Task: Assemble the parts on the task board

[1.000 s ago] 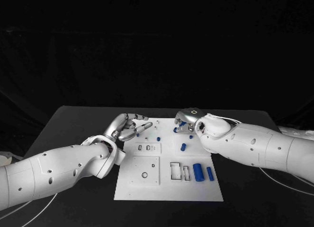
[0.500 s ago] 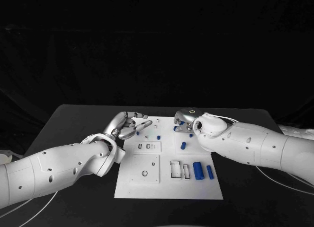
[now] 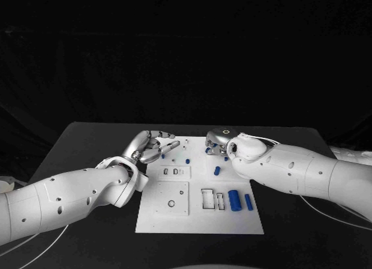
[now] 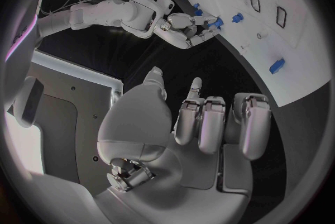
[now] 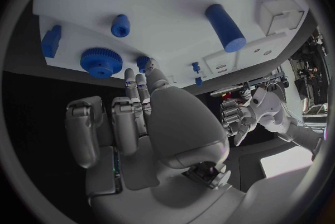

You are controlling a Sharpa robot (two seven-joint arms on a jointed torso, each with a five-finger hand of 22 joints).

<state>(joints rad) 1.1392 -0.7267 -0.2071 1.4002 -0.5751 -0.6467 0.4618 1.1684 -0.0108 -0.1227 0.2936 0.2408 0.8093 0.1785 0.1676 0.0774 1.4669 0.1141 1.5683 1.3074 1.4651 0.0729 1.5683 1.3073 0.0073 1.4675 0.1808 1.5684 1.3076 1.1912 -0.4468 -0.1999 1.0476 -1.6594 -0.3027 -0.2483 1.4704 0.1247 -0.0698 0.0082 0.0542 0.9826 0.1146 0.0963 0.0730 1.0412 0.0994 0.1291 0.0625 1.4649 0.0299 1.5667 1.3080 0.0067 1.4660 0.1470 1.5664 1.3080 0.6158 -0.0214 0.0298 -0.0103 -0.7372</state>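
Bench [image 3: 88, 140] carries the white board [image 3: 200, 221]. Since a second ago both hands have barely shifted at the board's far edge. Left hand [image 3: 154, 147] is loosely spread, holding nothing. Right hand [image 3: 219, 144] reaches fingertips to a small blue part [image 5: 144, 62]; grip unclear. It seems about to grasp the part.

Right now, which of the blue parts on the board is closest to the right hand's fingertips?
The small blue peg at the right hand's fingertips; the toothed blue gear sits just beside it, the long cylinder farther off.
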